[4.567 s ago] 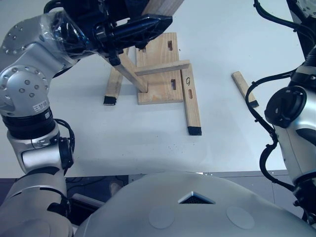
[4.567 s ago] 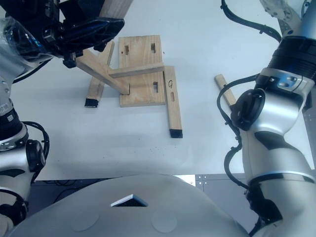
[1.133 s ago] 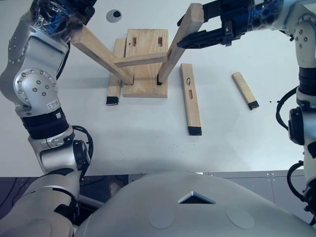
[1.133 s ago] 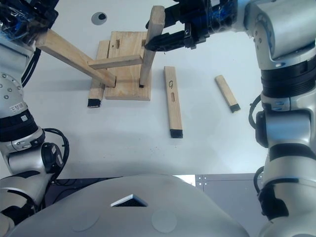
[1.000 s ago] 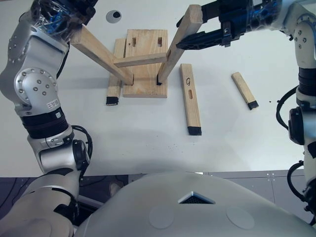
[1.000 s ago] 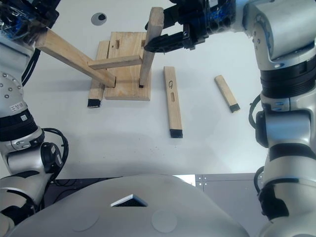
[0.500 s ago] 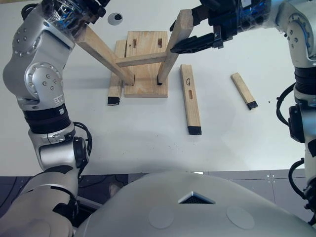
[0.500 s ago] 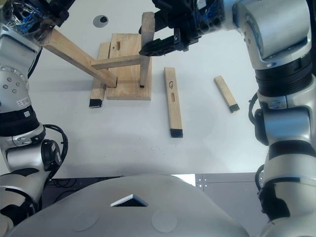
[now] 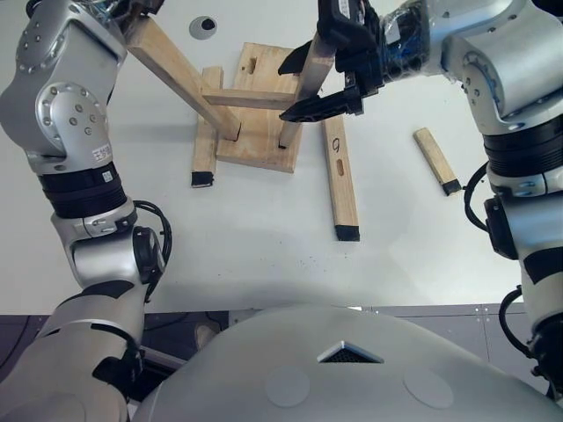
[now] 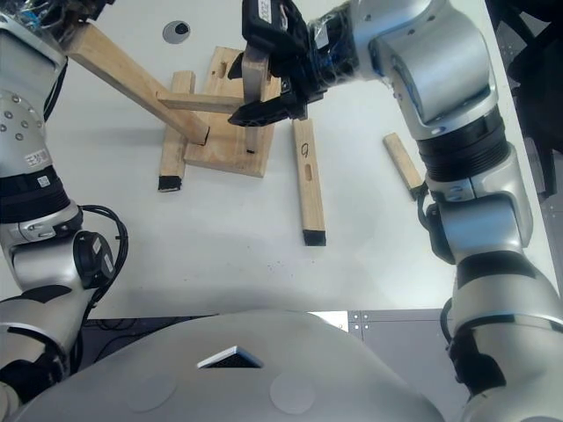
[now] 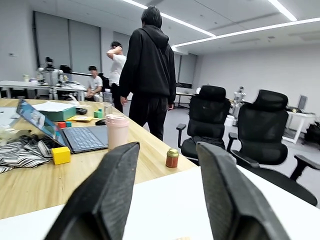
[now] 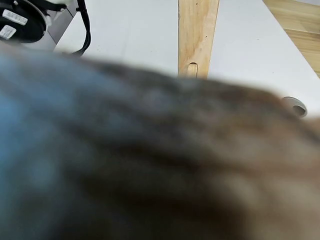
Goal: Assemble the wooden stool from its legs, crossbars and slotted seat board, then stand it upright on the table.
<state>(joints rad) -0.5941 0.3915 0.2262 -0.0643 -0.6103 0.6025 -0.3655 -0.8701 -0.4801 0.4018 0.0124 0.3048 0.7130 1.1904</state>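
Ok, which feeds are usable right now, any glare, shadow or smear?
Right wrist view: something right at the lens smears most of it, out of focus; the slotted leg beyond reads clearly. Left wrist view: left claw dark against bright ceiling lights. Eye views: even light, soft shadows by the seat board, no glare.

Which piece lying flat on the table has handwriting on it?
The long leg just right of the seat board, also slotted. The plain leg left of the board and the short piece far right show none.
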